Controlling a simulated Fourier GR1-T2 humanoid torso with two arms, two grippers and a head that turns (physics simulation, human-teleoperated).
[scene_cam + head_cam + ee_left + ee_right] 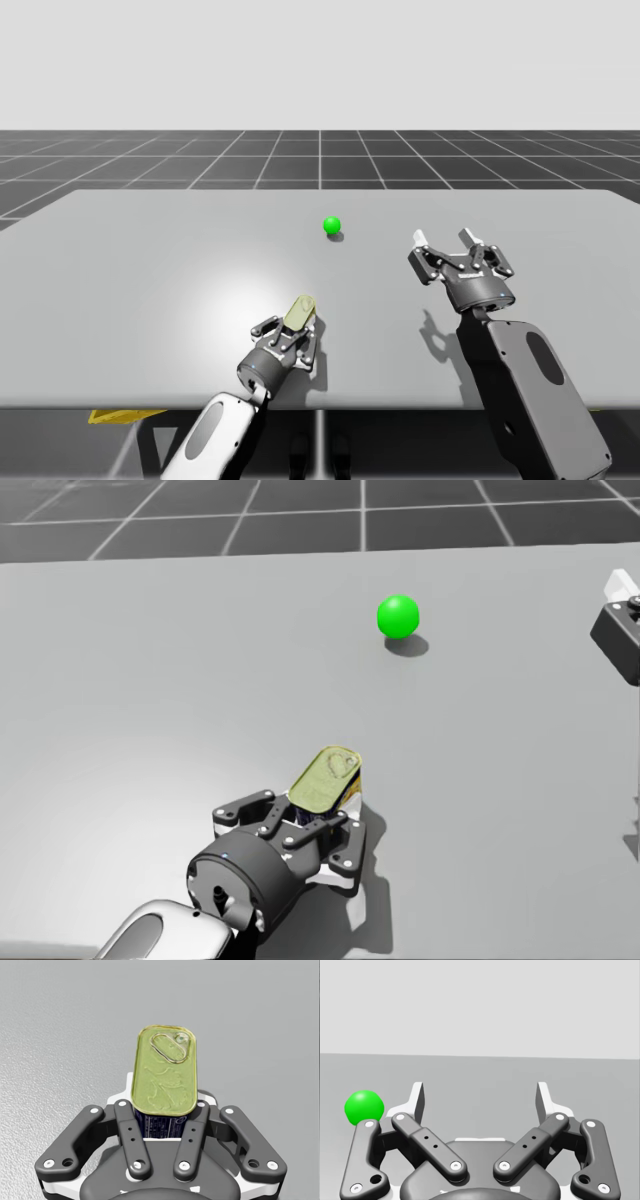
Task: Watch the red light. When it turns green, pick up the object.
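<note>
No words, numbers or signs could be read anywhere. The only print was a patch of tiny pale lines on the dark blue side of the rectangular can, too small to make out.

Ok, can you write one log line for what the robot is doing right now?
light: green | left end effector: shut on gold-topped can | right end effector: open, empty

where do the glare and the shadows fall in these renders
High view: a soft glare patch whitens the table left of the rectangular can; a dark shadow lies left of my right arm. Head view: the green ball and the can throw shadows to their right.
</note>
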